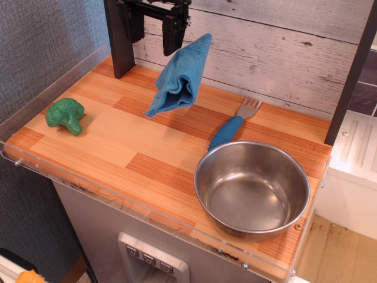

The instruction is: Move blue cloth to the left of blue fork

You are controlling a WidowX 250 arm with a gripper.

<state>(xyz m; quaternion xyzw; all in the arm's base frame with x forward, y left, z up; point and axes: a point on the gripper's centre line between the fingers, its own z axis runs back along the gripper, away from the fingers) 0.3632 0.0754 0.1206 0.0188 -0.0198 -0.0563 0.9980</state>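
Note:
The blue cloth (178,79) hangs folded in the air above the back middle of the wooden counter, its lower tip clear of the surface. My black gripper (171,50) is at the top of the view and holds the cloth by its upper left edge. The grip point is partly hidden behind the finger. The blue fork (227,131) lies on the counter to the right of the cloth, with its grey tines pointing toward the back wall. The cloth hangs up and to the left of the fork and does not touch it.
A steel bowl (201,177) stands at the front right, just below the fork handle. A green toy broccoli (66,115) lies at the left. A black post (121,53) stands at the back left. A clear guard rail (118,203) runs along the front and left edges.

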